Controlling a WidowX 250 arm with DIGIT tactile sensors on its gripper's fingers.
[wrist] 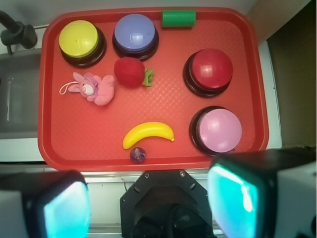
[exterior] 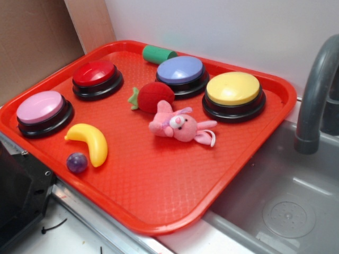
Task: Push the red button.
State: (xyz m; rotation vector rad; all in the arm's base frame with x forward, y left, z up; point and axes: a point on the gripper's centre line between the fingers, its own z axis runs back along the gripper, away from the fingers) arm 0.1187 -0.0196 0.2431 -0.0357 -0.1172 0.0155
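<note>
The red button [exterior: 94, 73] [wrist: 212, 68], a glossy dark-red dome on a black base, stands on the red tray [exterior: 159, 180] [wrist: 163, 99], on its left side in the exterior view. In the wrist view my gripper [wrist: 148, 203] hangs high above the tray's near edge, well short of the button. Its two fingers [wrist: 67, 210] with cyan pads are wide apart, open, with nothing between them. The exterior view does not show the gripper.
Also on the tray: pink button [wrist: 219, 130], blue button [wrist: 134, 31], yellow button [wrist: 78, 38], plush strawberry [wrist: 129, 72], pink plush bunny [wrist: 94, 88], toy banana [wrist: 148, 133], purple ball [wrist: 137, 154], green cylinder [wrist: 178, 18]. A faucet [exterior: 315, 95] and sink [exterior: 280, 201] lie right; the robot base [exterior: 21, 196] is lower left.
</note>
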